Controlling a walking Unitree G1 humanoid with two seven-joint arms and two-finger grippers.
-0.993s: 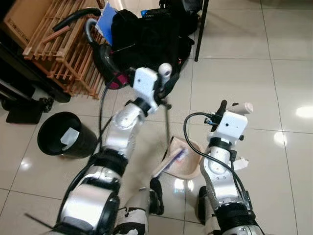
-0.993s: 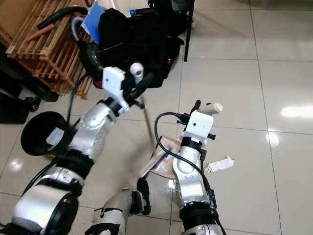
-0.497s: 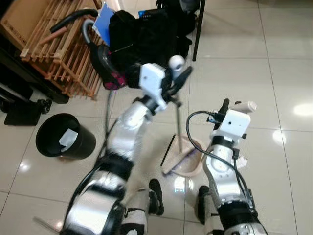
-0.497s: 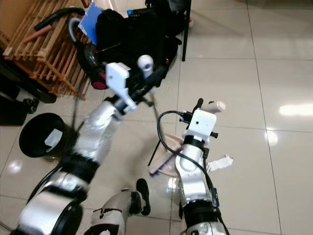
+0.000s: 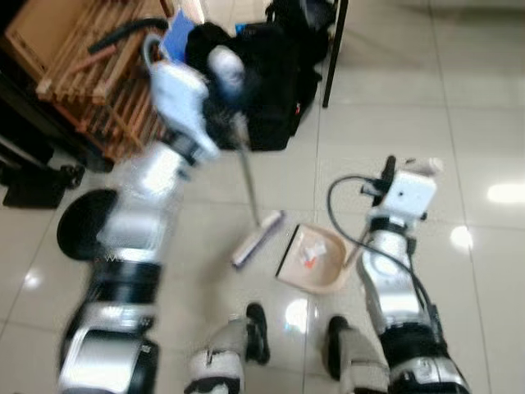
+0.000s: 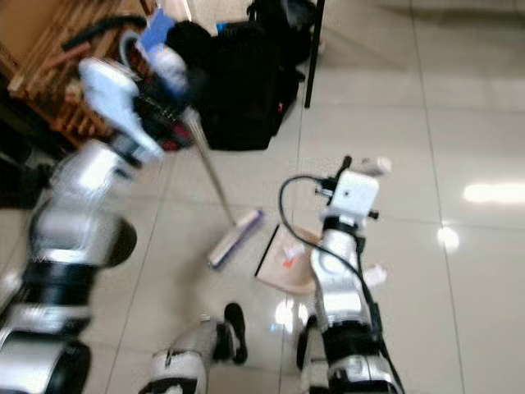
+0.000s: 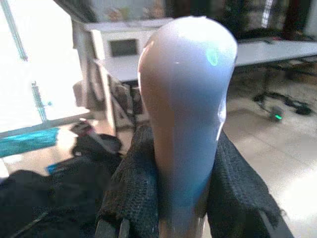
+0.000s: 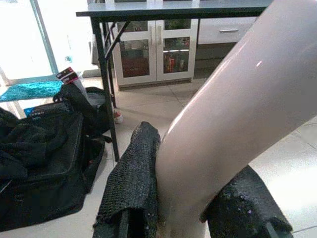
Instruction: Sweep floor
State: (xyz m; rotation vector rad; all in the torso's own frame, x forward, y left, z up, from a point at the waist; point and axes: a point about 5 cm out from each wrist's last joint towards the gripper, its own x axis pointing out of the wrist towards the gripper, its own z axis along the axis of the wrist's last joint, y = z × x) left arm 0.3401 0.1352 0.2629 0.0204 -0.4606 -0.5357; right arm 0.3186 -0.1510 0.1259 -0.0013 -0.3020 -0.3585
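My left gripper [image 5: 232, 80] is raised at the left and shut on the white-tipped broom handle [image 7: 185, 99]; black padded fingers [image 7: 131, 183] press it from both sides. The handle slants down to the broom head [image 5: 257, 239], which lies on the tiles just left of the beige dustpan [image 5: 321, 275]. A small heap of red and white debris [image 5: 308, 250] sits in the pan. My right gripper [image 5: 400, 171] is shut on the pale dustpan handle [image 8: 233, 109]. The left arm is motion-blurred.
A black bin [image 5: 75, 234] stands at the left, partly behind my left arm. Black bags [image 5: 267, 70], a wooden rack [image 5: 86, 66] and a black table leg [image 5: 332, 49] crowd the far side. A white paper scrap [image 6: 376, 275] lies by my right arm. Open tiles stretch to the right.
My left arm has swung left with the broom, and the broom head has come off the dustpan onto the tiles beside it. Debris now shows in the pan. The right arm barely moved.
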